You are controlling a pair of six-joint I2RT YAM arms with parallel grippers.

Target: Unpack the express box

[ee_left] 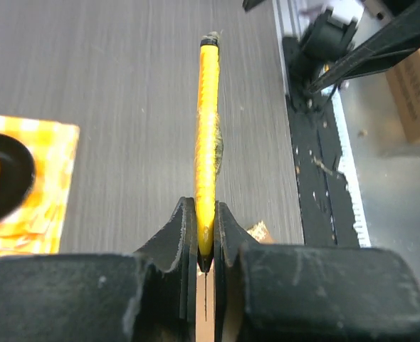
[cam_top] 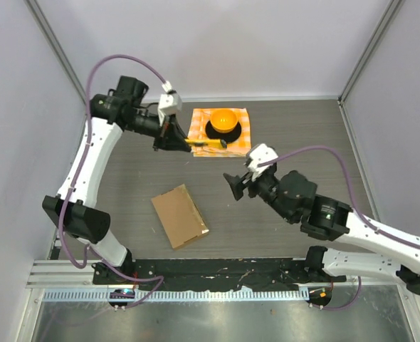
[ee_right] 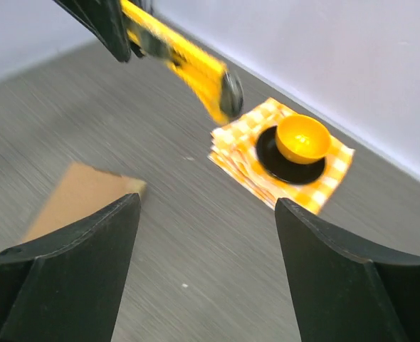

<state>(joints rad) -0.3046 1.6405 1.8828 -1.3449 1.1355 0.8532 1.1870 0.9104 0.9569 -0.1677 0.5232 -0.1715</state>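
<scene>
L end effector (ee_left: 205, 239) — tight on knife (ee_left: 208, 128)

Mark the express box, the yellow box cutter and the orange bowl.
express box (cam_top: 180, 216): top external view, middle of its flat brown top.
yellow box cutter (ee_left: 208, 135): left wrist view, mid-length of its yellow body.
orange bowl (ee_right: 302, 137): right wrist view, inside of the bowl.

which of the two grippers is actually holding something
The left gripper: it is shut on the yellow utility knife, while the right gripper is open and empty.
</scene>
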